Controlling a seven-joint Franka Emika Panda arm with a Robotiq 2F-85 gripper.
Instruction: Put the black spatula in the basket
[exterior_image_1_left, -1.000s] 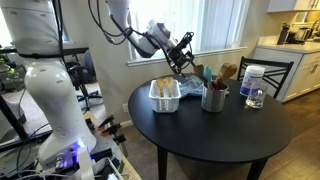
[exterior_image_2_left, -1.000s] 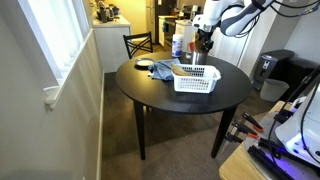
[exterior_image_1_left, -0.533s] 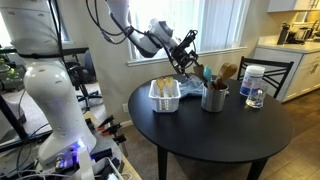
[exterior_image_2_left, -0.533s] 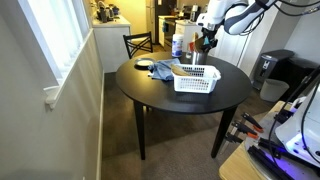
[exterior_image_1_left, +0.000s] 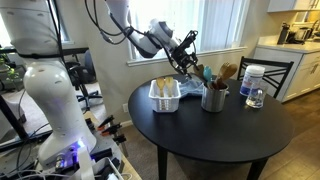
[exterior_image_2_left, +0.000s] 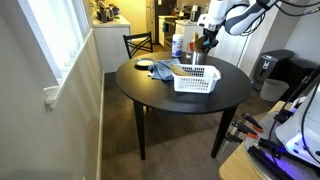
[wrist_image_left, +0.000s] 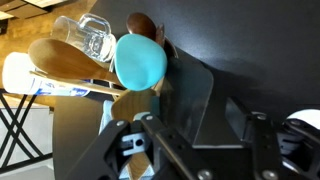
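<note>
My gripper (exterior_image_1_left: 180, 58) hangs above the table between the white slatted basket (exterior_image_1_left: 165, 95) and the grey utensil pot (exterior_image_1_left: 214, 98). It is closing on the black spatula (exterior_image_1_left: 186, 44), which still stands in the pot and slants up to the right. In the wrist view the spatula's black blade (wrist_image_left: 192, 95) fills the gap between the jaws (wrist_image_left: 200, 128). The teal-headed spatula (wrist_image_left: 140, 60) and tan wooden spoons (wrist_image_left: 62, 60) stand in the pot just beyond. In an exterior view the gripper (exterior_image_2_left: 205, 42) is behind and above the basket (exterior_image_2_left: 196, 78).
The round black table (exterior_image_1_left: 215, 135) also carries a white jar with a blue label (exterior_image_1_left: 253, 80), a glass mug (wrist_image_left: 88, 35) and a blue cloth (exterior_image_2_left: 160, 69). A dark chair (exterior_image_1_left: 272, 70) stands behind the table. A window is behind the arm.
The gripper has shifted a little; otherwise the scene is the same.
</note>
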